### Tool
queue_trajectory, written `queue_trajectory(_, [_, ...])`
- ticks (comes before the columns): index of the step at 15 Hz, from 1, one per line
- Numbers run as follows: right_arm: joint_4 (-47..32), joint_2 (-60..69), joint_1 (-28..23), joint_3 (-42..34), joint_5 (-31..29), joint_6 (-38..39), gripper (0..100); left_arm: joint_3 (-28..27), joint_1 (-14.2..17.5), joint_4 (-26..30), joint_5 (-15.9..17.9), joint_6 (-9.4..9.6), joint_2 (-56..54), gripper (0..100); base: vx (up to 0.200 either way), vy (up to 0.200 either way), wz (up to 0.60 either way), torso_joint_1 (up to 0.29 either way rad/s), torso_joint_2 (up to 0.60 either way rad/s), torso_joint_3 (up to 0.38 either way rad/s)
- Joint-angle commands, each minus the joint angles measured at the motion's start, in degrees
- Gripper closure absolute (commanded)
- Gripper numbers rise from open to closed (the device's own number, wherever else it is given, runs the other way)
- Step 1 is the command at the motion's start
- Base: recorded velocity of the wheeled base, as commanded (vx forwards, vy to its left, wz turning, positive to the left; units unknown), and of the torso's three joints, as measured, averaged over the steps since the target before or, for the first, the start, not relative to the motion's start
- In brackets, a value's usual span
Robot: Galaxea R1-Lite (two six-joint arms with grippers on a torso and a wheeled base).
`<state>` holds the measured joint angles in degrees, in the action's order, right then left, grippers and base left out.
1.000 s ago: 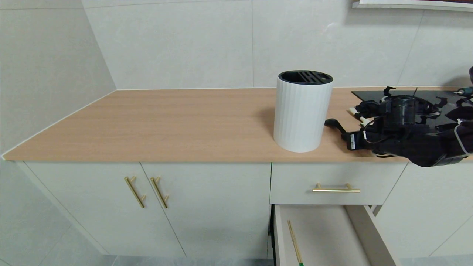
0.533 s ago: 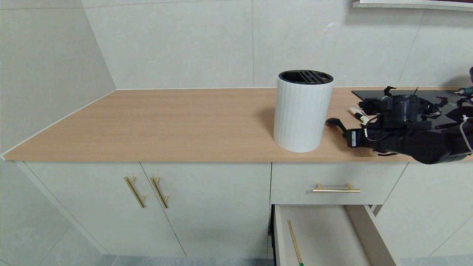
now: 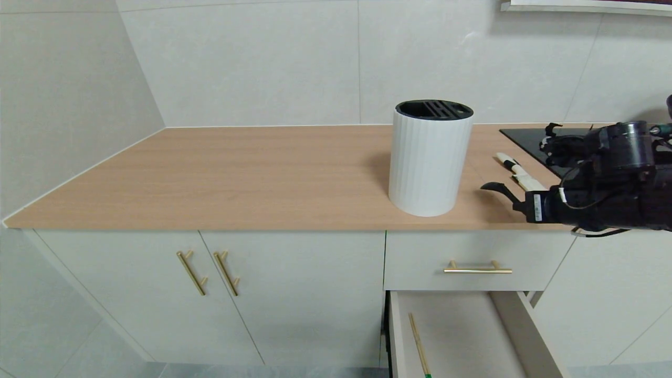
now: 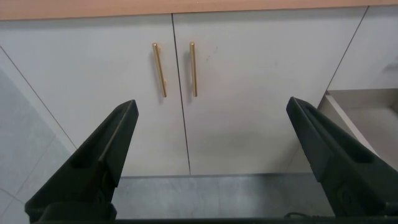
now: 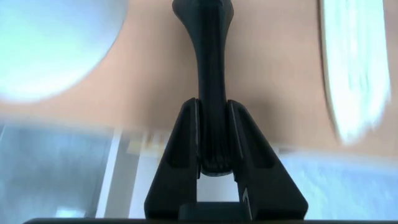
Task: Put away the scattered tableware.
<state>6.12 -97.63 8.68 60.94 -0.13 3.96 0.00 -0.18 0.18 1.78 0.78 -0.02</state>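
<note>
On the head view we see the right gripper [image 3: 520, 201] pinching a black curved-handled utensil [image 3: 496, 187] just above the front of the wooden countertop [image 3: 236, 173]. The utensil's long axis points to the robot's left, at the nearby white ribbed cylindrical holder with a black slotted top [image 3: 428, 157]. The open pale drawer [image 3: 462, 331] lies below (another likely destination). On the left wrist view, the left gripper [image 4: 214, 155] hangs spread wide before the white cabinet doors [image 4: 249, 112]. On the right wrist view, the fingers [image 5: 180, 143] clamp the handle, so we judge the right arm nearer.
</note>
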Motion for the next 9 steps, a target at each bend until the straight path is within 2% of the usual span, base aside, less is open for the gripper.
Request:
queue_trajectory(1, [-1.5, 11.3, 0.9, -7.9, 0.4, -0.2, 100, 0.0, 0.0, 0.0, 0.1, 0.01, 0.0, 0, 0.0, 0.0, 0.0, 0.0, 0.0, 0.0])
queue_trajectory(6, [-1.5, 21.2, 7.0, -18.4, -0.1, -0.4, 100, 0.0, 0.0, 0.0, 0.0, 0.01, 0.0, 0, 0.0, 0.0, 0.0, 0.0, 0.0, 0.0])
queue_trajectory(9, [-0.9, 19.0, 8.1, -20.9, 0.0, -0.4, 100, 0.0, 0.0, 0.0, 0.0, 0.01, 0.0, 0, 0.0, 0.0, 0.0, 0.0, 0.0, 0.0])
